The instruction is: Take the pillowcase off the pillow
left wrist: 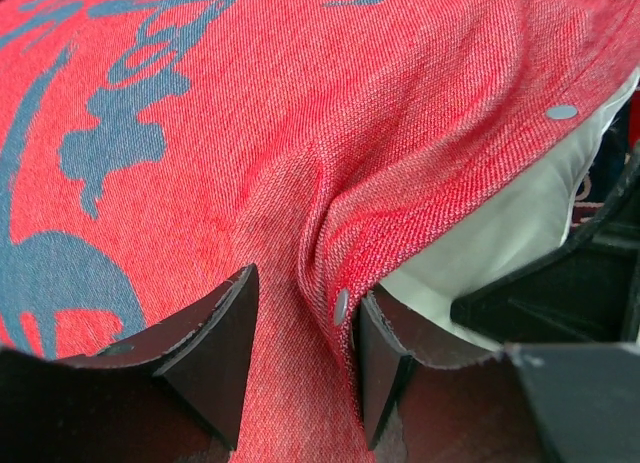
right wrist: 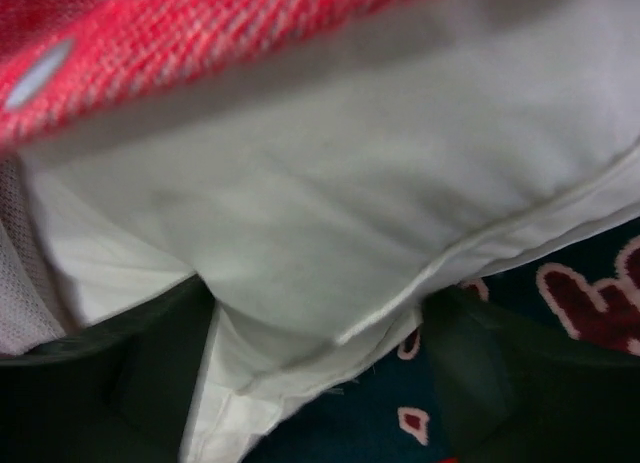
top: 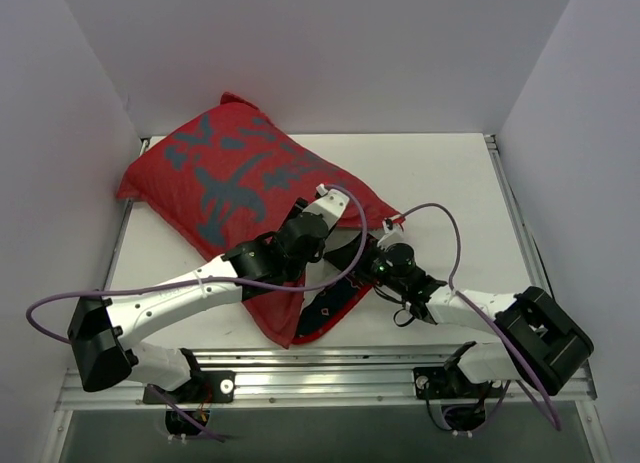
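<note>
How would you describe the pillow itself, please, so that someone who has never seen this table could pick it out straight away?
Start from the big red pillowcase lying across the white table. At its open end, nearest the two arms, a plain white corner of the pillow pokes out between the grippers. It is the only unpatterned white fabric there: the cover is red outside and dark navy patterned inside.

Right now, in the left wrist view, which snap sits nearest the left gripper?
The lower snap, on the pillowcase fold between the fingers; the other snap sits far up right.
</note>
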Action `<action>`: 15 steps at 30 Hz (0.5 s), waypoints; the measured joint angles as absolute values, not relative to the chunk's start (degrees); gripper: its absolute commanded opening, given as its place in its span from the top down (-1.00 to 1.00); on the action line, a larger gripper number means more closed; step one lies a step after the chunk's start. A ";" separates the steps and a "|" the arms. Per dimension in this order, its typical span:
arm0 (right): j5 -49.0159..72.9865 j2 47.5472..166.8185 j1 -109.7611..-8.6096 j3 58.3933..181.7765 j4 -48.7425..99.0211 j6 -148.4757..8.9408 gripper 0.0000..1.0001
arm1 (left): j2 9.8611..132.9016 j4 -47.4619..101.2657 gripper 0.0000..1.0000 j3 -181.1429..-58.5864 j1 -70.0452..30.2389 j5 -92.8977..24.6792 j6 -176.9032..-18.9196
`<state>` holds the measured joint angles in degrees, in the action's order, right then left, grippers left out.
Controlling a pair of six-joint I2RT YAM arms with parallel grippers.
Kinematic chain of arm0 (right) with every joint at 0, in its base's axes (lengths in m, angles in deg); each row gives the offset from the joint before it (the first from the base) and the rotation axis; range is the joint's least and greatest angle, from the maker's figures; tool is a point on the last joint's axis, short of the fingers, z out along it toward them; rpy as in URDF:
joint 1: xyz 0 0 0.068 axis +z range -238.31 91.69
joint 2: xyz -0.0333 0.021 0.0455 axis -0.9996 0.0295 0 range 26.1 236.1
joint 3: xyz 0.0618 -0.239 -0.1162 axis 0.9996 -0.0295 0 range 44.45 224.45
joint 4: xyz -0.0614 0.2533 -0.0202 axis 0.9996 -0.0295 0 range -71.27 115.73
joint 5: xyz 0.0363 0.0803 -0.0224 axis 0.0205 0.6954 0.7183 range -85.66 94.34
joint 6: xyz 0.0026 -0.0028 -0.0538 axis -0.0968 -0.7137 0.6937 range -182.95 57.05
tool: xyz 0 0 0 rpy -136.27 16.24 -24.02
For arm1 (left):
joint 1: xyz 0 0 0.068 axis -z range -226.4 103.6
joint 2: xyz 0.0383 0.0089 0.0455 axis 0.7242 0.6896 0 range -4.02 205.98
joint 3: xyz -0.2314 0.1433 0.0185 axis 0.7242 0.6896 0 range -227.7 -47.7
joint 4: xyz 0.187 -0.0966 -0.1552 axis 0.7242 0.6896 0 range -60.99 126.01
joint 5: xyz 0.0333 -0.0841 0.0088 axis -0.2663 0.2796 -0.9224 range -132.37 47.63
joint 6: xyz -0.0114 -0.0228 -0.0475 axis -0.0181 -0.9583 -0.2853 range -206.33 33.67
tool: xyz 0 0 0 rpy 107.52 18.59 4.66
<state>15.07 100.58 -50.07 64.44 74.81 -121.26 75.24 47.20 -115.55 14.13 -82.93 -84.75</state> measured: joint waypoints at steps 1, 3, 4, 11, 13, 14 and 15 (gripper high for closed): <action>15.09 101.06 -50.03 64.44 75.47 -121.10 -0.25 | 74.87 47.25 0.00 -115.29 14.13 -82.84 -85.21; 15.07 101.83 -50.01 64.46 76.56 -121.17 0.11 | 74.17 47.40 0.00 -114.63 14.13 -82.79 -86.15; 15.07 102.13 -50.01 64.46 77.04 -120.93 0.27 | 73.91 47.77 0.01 -114.41 14.13 -82.79 -86.52; 14.87 102.70 -49.96 64.94 78.57 -119.60 1.00 | 70.87 51.86 0.03 -112.51 14.13 -82.79 -90.17; 14.87 102.28 -49.96 65.25 77.63 -119.03 1.00 | 68.97 53.43 0.04 -111.68 14.13 -82.82 -91.11; 14.80 101.61 -49.96 65.36 76.76 -118.68 1.00 | 67.90 54.52 0.04 -111.38 14.13 -82.90 -91.81; 14.58 100.58 -49.96 65.58 75.34 -118.22 1.00 | 67.09 55.55 0.04 -111.27 14.13 -83.06 -92.22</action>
